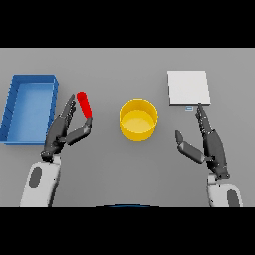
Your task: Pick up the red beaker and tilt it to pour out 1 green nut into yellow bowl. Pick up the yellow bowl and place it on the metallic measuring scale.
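Here's the grey table [109, 169], and dead centre sits the yellow bowl [139, 119], upright, round, its inside showing only a paler yellow floor from up here. Over at nine o'clock from the bowl, there's the red beaker [85, 104], a slim red tube leaning with its top toward eleven o'clock, and the left hand [63, 130] is right on it: straight fingers run up along the beaker's left side while the thumb [82, 131] reaches to its lower end, so the beaker lies in the gap between them. Whether the hand really pinches it or just brackets it, I can't tell; the fingers look relaxed rather than curled. Farther out at nine o'clock, near the table's edge, lies a blue tray [10, 112], a rectangular bin with raised walls. Swing to two o'clock from the bowl and there's the metallic measuring scale [188, 87], a pale square plate with a tiny display strip on its near edge, whose writing is too small to read. Just below it, at four o'clock from the bowl, the right hand [211, 147] is held open, fingertips close under the scale's near edge, thumb spread toward the bowl, holding nothing.
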`<state>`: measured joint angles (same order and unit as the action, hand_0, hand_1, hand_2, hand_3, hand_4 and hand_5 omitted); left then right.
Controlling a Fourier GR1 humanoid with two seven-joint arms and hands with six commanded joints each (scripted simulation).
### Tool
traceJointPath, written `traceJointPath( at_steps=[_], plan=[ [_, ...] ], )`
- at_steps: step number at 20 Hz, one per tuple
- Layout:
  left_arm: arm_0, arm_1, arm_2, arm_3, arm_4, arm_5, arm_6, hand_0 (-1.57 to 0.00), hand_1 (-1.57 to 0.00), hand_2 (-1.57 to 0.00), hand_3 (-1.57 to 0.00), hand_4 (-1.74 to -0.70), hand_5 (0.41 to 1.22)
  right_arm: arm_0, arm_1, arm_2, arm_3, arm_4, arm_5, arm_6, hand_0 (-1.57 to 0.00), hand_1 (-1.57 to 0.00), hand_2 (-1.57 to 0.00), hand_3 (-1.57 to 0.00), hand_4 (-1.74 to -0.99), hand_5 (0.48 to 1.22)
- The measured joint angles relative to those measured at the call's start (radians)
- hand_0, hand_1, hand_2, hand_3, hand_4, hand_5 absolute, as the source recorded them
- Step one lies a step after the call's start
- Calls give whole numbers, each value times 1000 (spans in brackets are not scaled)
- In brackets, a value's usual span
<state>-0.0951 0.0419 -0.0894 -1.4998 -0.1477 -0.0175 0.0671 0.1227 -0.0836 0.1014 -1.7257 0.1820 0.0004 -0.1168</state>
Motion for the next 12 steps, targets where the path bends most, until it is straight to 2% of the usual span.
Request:
traceJointPath(
  at_steps=[1, 3, 5, 12],
  plan=[
    [-25, 2, 12, 34, 0, 4, -3, 1, 1, 1, 1, -1382, 739, 11, 4, 6, -13, 2, 1, -5, 1, 1, 1, 1, -1312, 681],
    [-72, 4, 29, 103, -7, 14, -8, 1, 1, 1, 1, -1369, 733, -5, 14, 5, -1, 1, -7, 22, 1, 1, 1, 1, -1329, 685],
    [-118, 1, 48, 178, -5, 18, -13, 1, 1, 1, 1, -1352, 720, 7, 13, 1, 2, 2, -10, 15, 1, 1, 1, 1, -1337, 687],
    [-260, -10, 97, 375, 4, 28, -89, 1, 1, 1, 1, -1319, 711, 10, 7, -7, -2, -16, 1, 18, 1, 1, 1, 1, -1333, 687]
  ],
)
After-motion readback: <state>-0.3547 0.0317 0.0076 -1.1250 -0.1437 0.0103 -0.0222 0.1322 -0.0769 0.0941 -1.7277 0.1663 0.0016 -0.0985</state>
